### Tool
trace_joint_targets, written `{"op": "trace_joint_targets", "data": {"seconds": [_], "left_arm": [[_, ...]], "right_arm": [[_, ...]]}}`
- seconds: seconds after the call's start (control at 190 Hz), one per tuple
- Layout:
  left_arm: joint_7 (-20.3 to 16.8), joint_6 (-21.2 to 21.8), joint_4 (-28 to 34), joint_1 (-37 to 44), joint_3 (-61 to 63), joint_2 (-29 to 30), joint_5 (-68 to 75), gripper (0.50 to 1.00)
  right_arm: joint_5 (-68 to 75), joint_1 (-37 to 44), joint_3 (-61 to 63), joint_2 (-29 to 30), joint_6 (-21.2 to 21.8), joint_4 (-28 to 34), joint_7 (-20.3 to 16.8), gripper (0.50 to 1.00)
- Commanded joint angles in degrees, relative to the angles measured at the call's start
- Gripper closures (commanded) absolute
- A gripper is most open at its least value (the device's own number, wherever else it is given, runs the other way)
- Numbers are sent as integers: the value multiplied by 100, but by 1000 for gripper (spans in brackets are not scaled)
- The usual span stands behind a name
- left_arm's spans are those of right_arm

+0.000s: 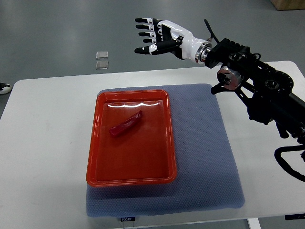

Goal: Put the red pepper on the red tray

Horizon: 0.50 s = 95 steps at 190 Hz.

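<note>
A long red pepper (126, 124) lies slanted inside the red tray (131, 179), in its upper half. The tray rests on a blue-grey mat (205, 152). My right hand (153, 36) hovers high beyond the table's far edge, above and to the right of the tray, with its fingers spread and nothing in them. Its black arm (257, 86) comes in from the right edge. The left arm barely shows.
The white table (47, 143) carries the mat. Two small clear squares (101, 59) lie on the grey floor beyond the table. A black-and-white bit of my left hand shows at the left edge.
</note>
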Motion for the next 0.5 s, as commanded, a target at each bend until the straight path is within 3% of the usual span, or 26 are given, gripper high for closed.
{"op": "trace_joint_targets", "data": {"seconds": [0.0, 0.253, 0.496], "left_arm": [[1, 1, 0, 0, 0, 0, 0, 500], [1, 1, 0, 0, 0, 0, 0, 500], [1, 1, 0, 0, 0, 0, 0, 500]], "right_arm": [[470, -266, 488, 68, -153, -2, 144, 587], [1683, -846, 1595, 217, -496, -108, 478, 587], [1832, -925, 1753, 200, -760, -855, 487, 587]]}}
